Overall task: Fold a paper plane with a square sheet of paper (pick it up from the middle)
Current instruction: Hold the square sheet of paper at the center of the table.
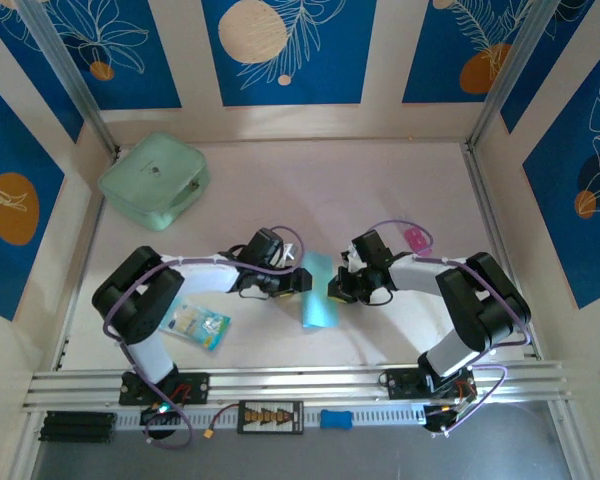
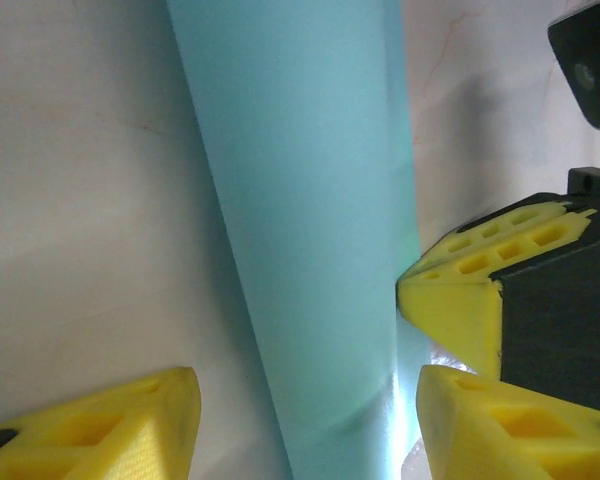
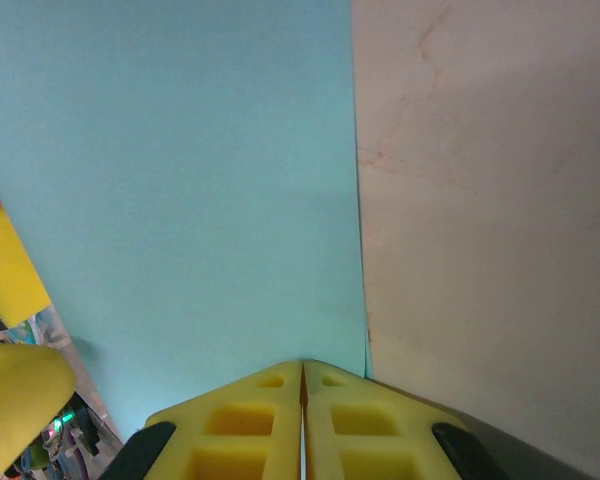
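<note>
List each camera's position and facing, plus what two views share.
Top external: above, behind the bases, looking down on table; left arm, right arm show.
Left wrist: on left arm, facing light-blue paper; left gripper open around it.
Right wrist: on right arm, facing the paper; right gripper shut.
Shared: both wrists see the paper.

table (image 1: 280, 190) | mint-green pouch (image 1: 154, 180) far-left | printed packet (image 1: 197, 325) near-left | paper sheet (image 1: 318, 295) centre

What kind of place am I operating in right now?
Most likely a purpose-built robot test booth, not a home or workshop: a pale tabletop boxed in by blue printed wall panels, with aluminium rails along the near edge carrying the left arm base and right arm base.
</note>
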Robot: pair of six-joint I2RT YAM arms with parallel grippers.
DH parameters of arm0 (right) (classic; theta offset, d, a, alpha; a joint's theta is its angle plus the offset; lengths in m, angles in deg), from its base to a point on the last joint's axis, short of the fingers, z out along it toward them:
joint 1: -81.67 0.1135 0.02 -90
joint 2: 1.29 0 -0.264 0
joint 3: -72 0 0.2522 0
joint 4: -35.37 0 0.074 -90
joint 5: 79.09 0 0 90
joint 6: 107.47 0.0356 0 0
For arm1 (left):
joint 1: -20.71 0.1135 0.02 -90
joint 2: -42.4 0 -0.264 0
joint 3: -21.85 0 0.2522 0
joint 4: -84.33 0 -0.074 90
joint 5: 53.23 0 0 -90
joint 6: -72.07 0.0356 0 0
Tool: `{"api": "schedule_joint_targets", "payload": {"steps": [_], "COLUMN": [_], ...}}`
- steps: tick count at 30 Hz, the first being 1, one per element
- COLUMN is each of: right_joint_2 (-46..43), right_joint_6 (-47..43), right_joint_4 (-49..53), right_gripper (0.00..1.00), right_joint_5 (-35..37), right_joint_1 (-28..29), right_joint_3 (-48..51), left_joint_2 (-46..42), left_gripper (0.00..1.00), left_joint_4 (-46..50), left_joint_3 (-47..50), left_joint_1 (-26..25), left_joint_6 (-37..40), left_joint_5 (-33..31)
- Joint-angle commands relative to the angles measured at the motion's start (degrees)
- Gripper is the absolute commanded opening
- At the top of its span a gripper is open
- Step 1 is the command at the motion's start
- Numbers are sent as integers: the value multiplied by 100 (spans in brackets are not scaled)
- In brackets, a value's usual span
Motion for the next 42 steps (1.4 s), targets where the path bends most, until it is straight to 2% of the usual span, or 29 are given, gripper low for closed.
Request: {"api": "schedule_joint_targets", "payload": {"steps": [1, 8, 14, 20, 23, 26, 30, 42], "right_joint_2": [-105, -68, -62, -324, -810, -1332, -1709, -1699], "right_joint_6": [39, 71, 92, 50, 69, 206, 197, 337], "right_joint_4": [90, -3, -17, -111, 224, 342, 462, 292], "right_gripper": [11, 11, 11, 17, 22, 26, 26, 26], "right_joint_5": [-108, -142, -168, -479, -27, 296, 249, 11], "right_joint_1": [-13, -7, 4, -50, -154, -412, -703, -717], "right_joint_3": [-9, 35, 26, -189, -335, -180, 44, 341], "left_joint_2": [110, 255, 346, 335, 328, 294, 259, 334], "left_gripper": [59, 53, 46, 39, 36, 35, 35, 37], "left_joint_4": [-98, -26, 302, 987, 1209, 1305, 1367, 1362], "left_joint_3": [-183, -306, -467, -543, -587, -606, -619, -640], "left_joint_1": [-23, -64, -103, -119, -110, -118, -111, -120], "left_joint_6": [-68, -42, 31, 30, 31, -5, -15, -222], "left_joint_5": [216, 270, 65, -592, -831, -948, -1059, -1216]}}
